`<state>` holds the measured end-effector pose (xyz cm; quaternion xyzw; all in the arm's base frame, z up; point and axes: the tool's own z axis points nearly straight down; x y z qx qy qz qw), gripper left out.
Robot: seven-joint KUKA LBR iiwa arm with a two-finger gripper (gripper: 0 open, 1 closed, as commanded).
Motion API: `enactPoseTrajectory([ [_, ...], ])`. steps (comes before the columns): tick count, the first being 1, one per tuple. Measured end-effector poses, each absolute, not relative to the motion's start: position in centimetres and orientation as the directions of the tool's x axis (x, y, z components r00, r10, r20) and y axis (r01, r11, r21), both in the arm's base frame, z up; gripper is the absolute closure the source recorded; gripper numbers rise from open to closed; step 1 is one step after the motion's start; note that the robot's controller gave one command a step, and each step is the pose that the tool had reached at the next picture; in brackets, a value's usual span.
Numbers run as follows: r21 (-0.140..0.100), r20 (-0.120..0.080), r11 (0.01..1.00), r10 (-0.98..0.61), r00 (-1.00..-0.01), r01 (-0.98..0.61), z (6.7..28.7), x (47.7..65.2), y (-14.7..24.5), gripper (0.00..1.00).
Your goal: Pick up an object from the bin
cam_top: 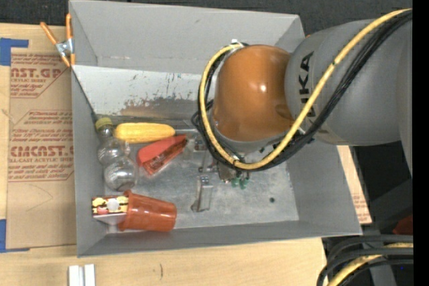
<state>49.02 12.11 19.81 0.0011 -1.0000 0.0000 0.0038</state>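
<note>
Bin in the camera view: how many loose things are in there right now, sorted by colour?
Yellow: 1, the yellow corn-cob-shaped toy.
Red-orange: 2, the flat red plastic stapler-like piece and the orange-red plastic cup on its side.
Clear: 1, the clear plastic bottle.
Mixed: 1, the small red, white and yellow packet.
Total: 5 in view.
</note>
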Motion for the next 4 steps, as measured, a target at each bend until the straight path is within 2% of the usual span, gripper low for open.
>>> enactPoseTrajectory([
  [1,0.001,0.000,1.000,0.000,-1.000,0.000,20.2,49.2,12.0,0.00],
  [2,0.001,-0.002,0.995,-0.099,-0.995,-0.099,15.2,49.3,15.1,0.00],
  [3,0.004,-0.002,0.996,-0.086,-0.996,-0.086,14.3,48.5,21.4,0.00],
  [4,0.001,-0.004,0.977,-0.211,-0.977,-0.211,16.0,48.2,20.0,0.00],
])
